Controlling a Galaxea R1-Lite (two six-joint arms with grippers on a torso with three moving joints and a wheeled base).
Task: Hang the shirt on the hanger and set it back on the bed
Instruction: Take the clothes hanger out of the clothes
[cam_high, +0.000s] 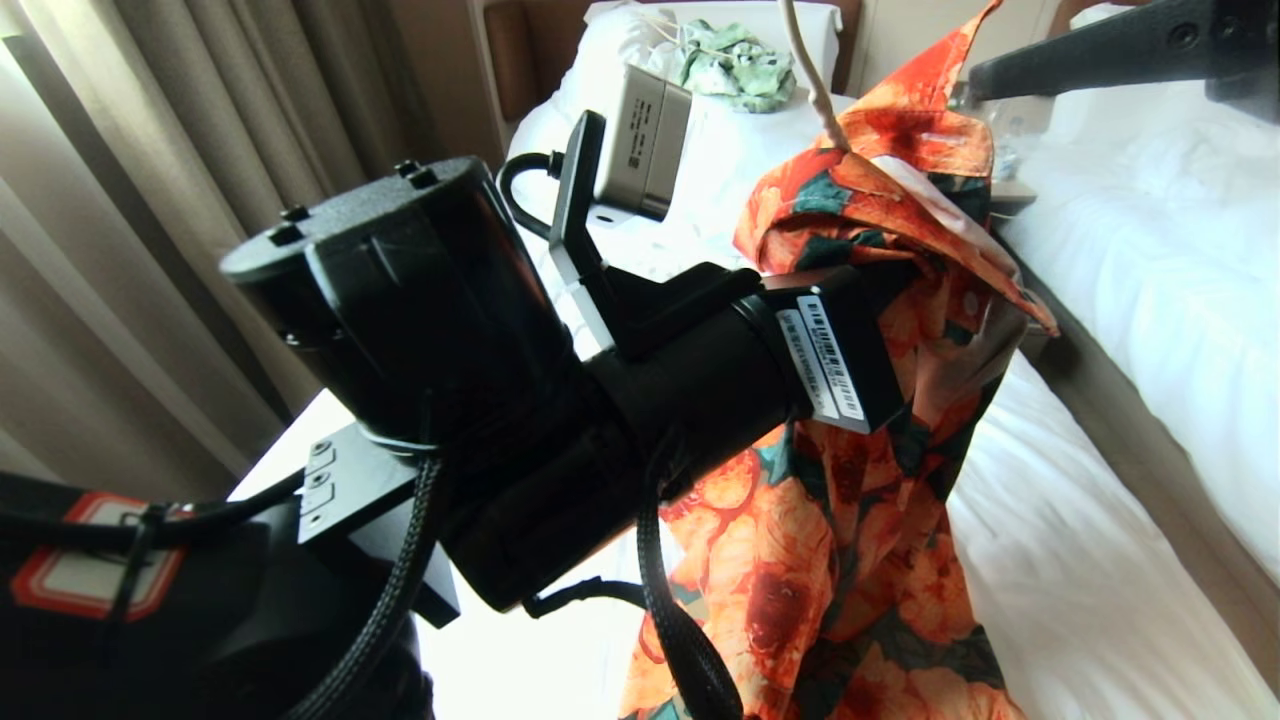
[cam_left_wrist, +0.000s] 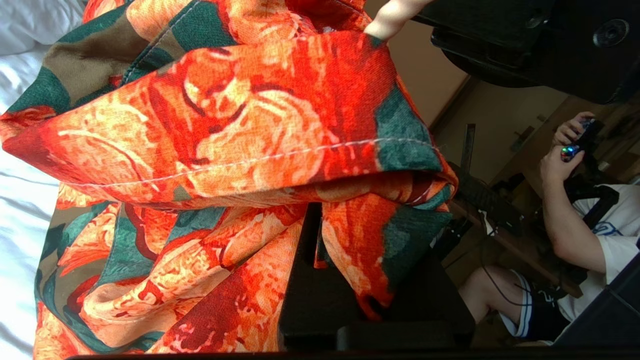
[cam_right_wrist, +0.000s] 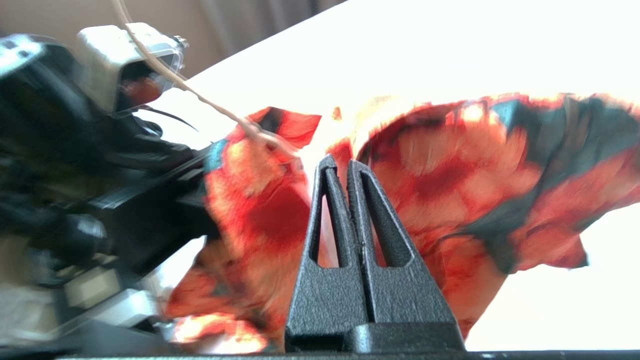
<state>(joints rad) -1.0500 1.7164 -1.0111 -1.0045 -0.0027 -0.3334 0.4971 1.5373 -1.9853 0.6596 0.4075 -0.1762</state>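
Shirt, one in number: a short-sleeved garment printed with large orange flowers on dark green and brown, with pale lining visible at the collar. It hangs in the air above the near bed, a single bed with a wrinkled white sheet, and its lower cloth drapes down toward that sheet.

Grippers, two. The left gripper, black, sits nearest the head camera on a bulky black arm and is buried in the folds just below the collar; its fingers are pressed together on the shirt cloth. The right gripper, black with ribbed fingers, is level with the upper shirt; its fingers are pressed together with no cloth visibly between them, the shirt lying just behind the tips.

Hanger, one: thin, cream-white wire. Only a short length rises out of the collar area, its lower end hidden in the fabric.

Farther back, at the pillow end of the bed, lies one crumpled pale green-and-white garment. A second white bed stands to the right.

One seated person in a white shirt appears in the left wrist view, holding a controller.
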